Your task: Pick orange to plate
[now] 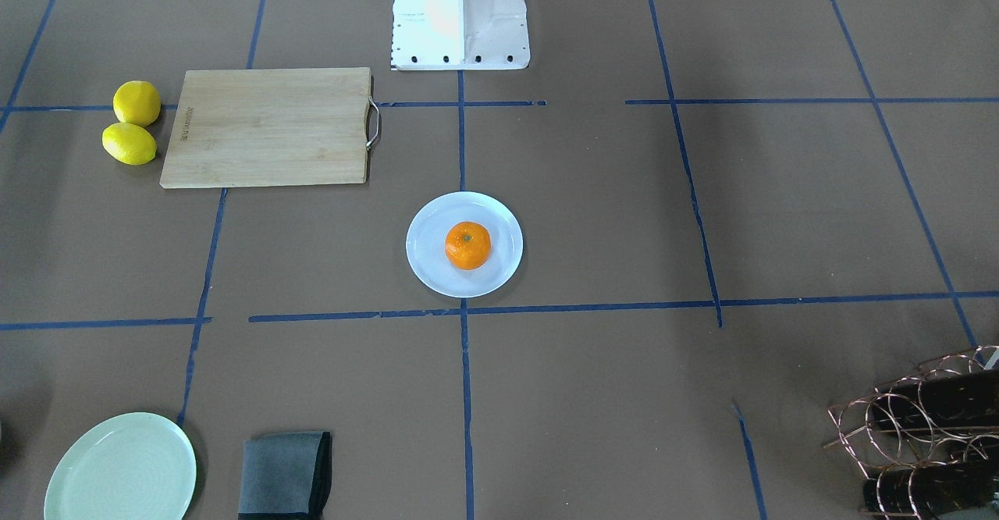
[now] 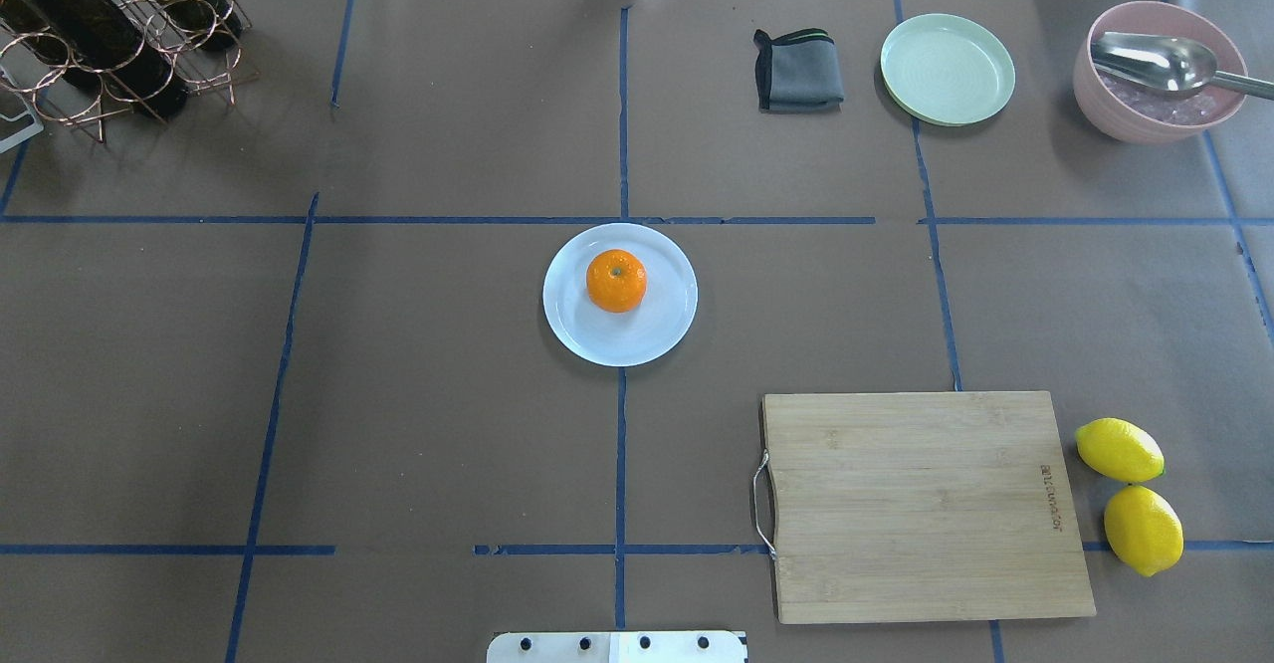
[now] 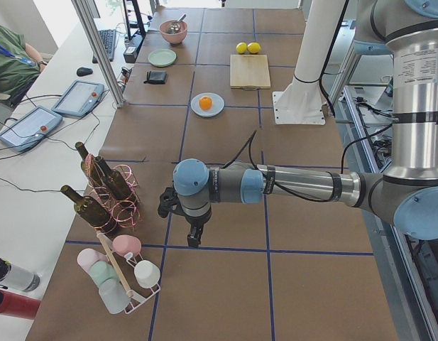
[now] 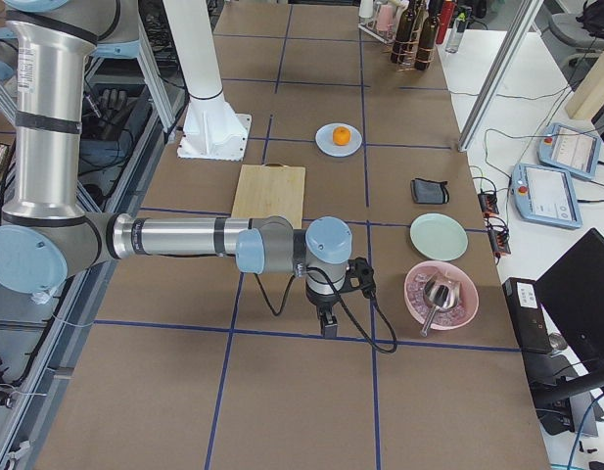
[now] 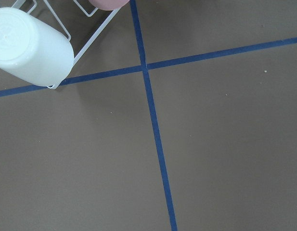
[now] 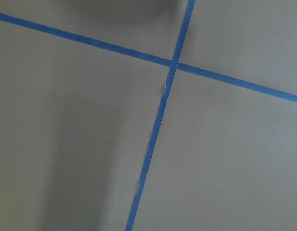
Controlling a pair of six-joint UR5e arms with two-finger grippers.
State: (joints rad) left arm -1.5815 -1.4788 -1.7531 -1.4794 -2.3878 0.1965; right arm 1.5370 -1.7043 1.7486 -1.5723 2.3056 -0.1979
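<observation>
The orange (image 2: pixel 616 281) rests on the white plate (image 2: pixel 659 331) at the table's middle, slightly toward the plate's far-left part; it also shows in the front view as the orange (image 1: pixel 467 245) on the plate (image 1: pixel 425 261). Neither arm is near it. My left gripper (image 3: pixel 194 238) hangs over bare table at the left end, beside the bottle rack, seen only from the side, so I cannot tell its state. My right gripper (image 4: pixel 327 323) hangs at the right end near the pink bowl, state likewise unreadable. Both wrist views show brown paper and blue tape, the left one also cups on the cup rack.
A bamboo cutting board (image 2: pixel 926 504) lies near right with two lemons (image 2: pixel 1120 449) beside it. A pale green plate (image 2: pixel 948 69), grey cloth (image 2: pixel 798 71) and pink bowl with spoon (image 2: pixel 1155 76) stand far right. A wine rack (image 2: pixel 109 26) is far left; a cup rack (image 3: pixel 123 273) stands by the left gripper.
</observation>
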